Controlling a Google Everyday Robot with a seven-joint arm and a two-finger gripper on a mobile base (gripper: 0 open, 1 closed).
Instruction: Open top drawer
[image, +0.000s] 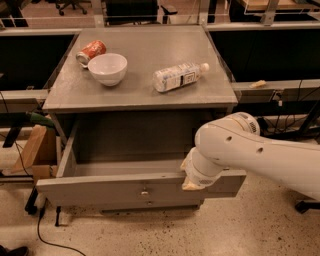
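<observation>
The wide grey flat-fronted top drawer (125, 189) stood well out from the grey cabinet (145, 95). Its deep box was exposed, and the small metal knob (145, 191) sat at the centre of the front panel. So the task looked approx. done.

The gripper (192, 183) sat at the top edge of the drawer front, right of the knob and apart from it, largely hidden behind the smooth white rounded arm (260, 157). It probably worked the rim rather than the knob, since the rim gives more purchase. Whether it was clamped or released: couldn't tell.

The panel looked like matte painted board w/ scuffed edges, tilted slightly down at the left. It will prob. slide stiffly.

On the worn cabinet top:
- A glossy white ceramic bowl (107, 68) sat upright.
- A red crushed-looking drinks can (91, 51) lay on its side just behind the bowl.
- A clear plastic labelled bottle (179, 76) lay on its side, apart to the right. It's round, so it may roll if the cabinet gets jolted.
</observation>
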